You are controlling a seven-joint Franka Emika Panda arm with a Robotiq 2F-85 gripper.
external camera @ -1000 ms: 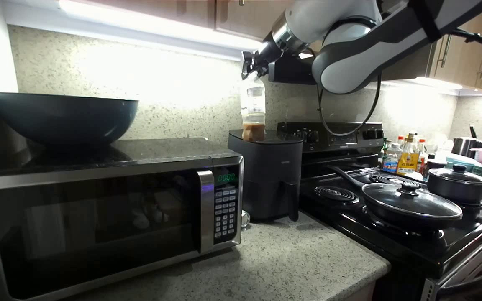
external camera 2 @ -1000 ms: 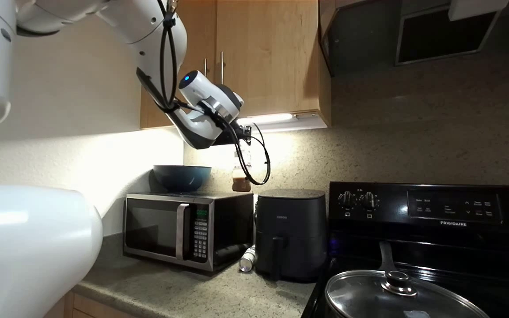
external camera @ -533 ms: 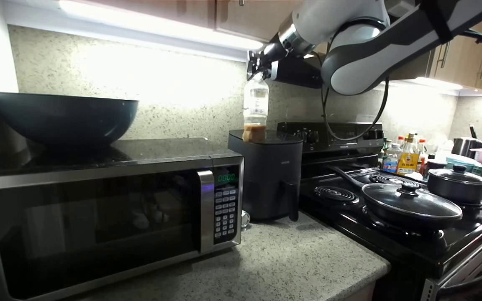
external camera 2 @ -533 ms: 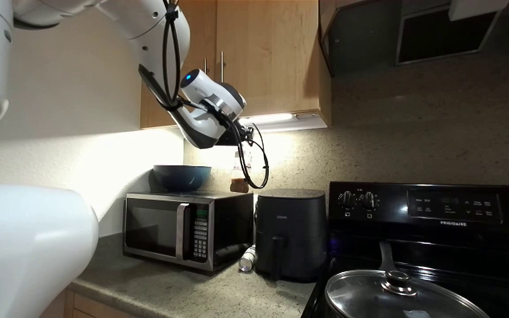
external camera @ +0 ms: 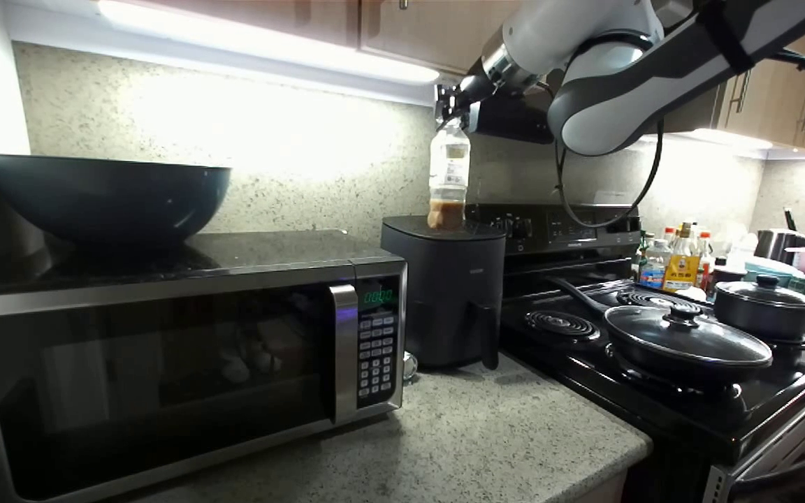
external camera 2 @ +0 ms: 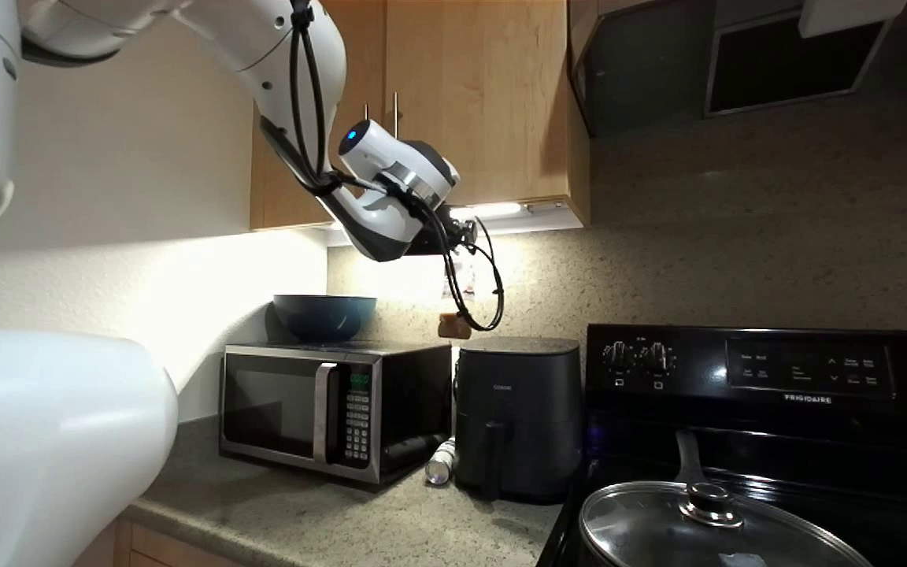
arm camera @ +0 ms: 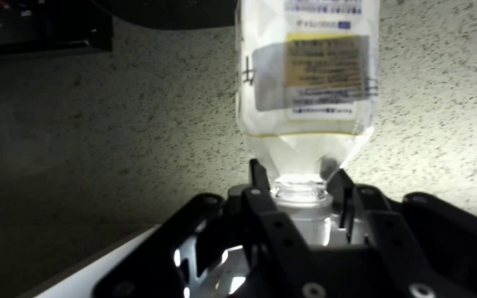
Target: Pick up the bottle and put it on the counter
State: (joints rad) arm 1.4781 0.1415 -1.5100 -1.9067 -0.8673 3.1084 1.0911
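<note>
In the wrist view, my gripper (arm camera: 299, 178) is clamped on the neck of the bottle (arm camera: 309, 78), with one finger on each side. The bottle body extends from the fingers to the top edge of this view, where it is cut off. A printed label (arm camera: 325, 70) faces the camera. A speckled wall (arm camera: 160, 124) forms the background.

In an exterior view, the bottle hangs upright beneath my gripper. Brown liquid (external camera: 446, 213) occupies its lowest section. The base is well above the counter (external camera: 500, 419) and overlaps the top of the air fryer (external camera: 444, 300) along the line of sight; contact between the two cannot be determined. The counter supports the air fryer and the microwave (external camera: 165, 391), on which a dark bowl (external camera: 109, 202) rests. The stove (external camera: 696, 412) adjoins the counter and carries a lidded pan (external camera: 682, 342) and a lidded pot (external camera: 766, 314).

In an exterior view, cables (external camera 2: 498, 292) on my arm (external camera 2: 386, 224) hang across the bottle and hide part of it. Its base shows just beside the top edge of the air fryer, on the microwave side. A cylindrical container (external camera 2: 441, 461) lies on its side on the counter, between microwave and air fryer.
</note>
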